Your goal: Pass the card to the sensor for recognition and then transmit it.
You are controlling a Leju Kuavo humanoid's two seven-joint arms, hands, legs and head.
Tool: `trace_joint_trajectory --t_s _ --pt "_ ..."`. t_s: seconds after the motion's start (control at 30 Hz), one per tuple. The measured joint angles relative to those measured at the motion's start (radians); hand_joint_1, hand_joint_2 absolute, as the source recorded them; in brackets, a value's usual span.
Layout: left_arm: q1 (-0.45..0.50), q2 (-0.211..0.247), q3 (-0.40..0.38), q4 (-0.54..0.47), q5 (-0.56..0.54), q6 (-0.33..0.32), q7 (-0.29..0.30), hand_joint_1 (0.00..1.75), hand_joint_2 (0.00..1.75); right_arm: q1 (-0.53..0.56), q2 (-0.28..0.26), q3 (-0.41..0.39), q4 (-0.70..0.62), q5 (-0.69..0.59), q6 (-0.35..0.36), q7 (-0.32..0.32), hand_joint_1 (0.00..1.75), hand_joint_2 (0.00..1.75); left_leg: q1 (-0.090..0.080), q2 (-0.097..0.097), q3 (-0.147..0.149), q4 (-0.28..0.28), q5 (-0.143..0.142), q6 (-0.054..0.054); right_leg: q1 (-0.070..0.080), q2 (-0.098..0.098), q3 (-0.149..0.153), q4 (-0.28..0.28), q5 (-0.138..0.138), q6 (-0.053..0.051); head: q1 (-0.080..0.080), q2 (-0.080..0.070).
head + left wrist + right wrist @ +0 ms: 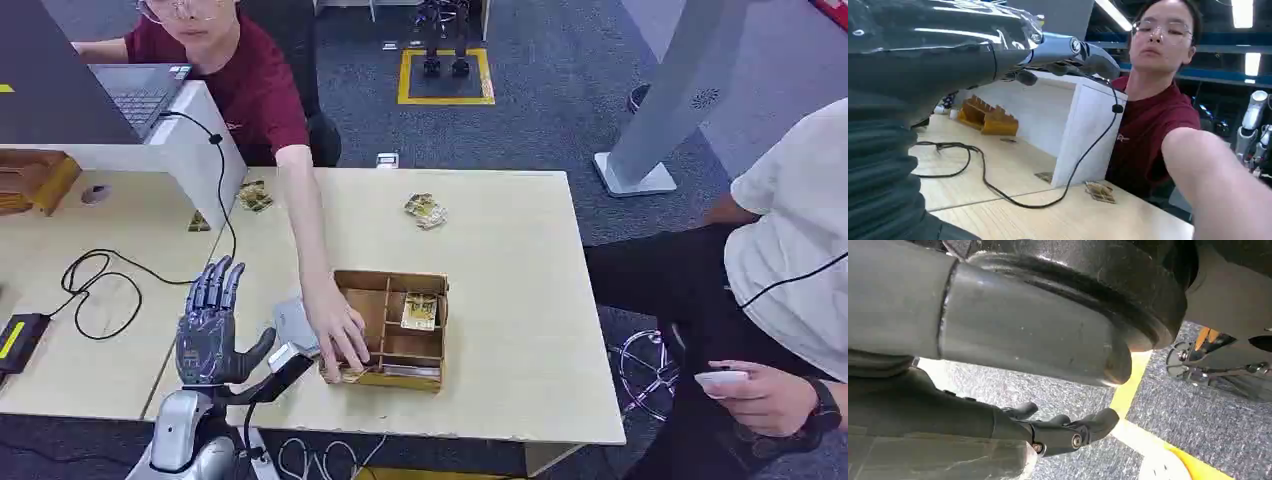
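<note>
Evidently the task has barely begun — the robot's left hand stands upright over the near edge of the tabletop, fingers spread and holding nothing, just beside a small grey sensor. A card lies in a compartment of the wooden tray near the front edge, while a person's hand reaches over the tray's near-left corner. More cards lie in small heaps toward the far edge. The next move, as I judge it, calls for the left hand to get a card — from the tray or from the person — and bring it over the sensor.

The head view gives tray, sensor and card together; the left wrist view instead shows the person's arm close up and a black cable across the tabletop. The right wrist view shows the right hand hanging over carpet, fingers extended and holding nothing.
</note>
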Motion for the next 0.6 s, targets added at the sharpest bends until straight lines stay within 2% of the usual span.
trace_joint_trajectory --t_s 0.6 --pt "0.000 -0.001 0.000 0.000 0.000 -0.002 0.000 0.00 1.75 0.000 0.000 0.000 0.000 0.000 0.000 0.000 0.00 0.00 0.000 0.000 0.000 0.000 0.000 0.000 0.000 0.000 0.000 0.000 0.000 0.000 0.000 0.000"
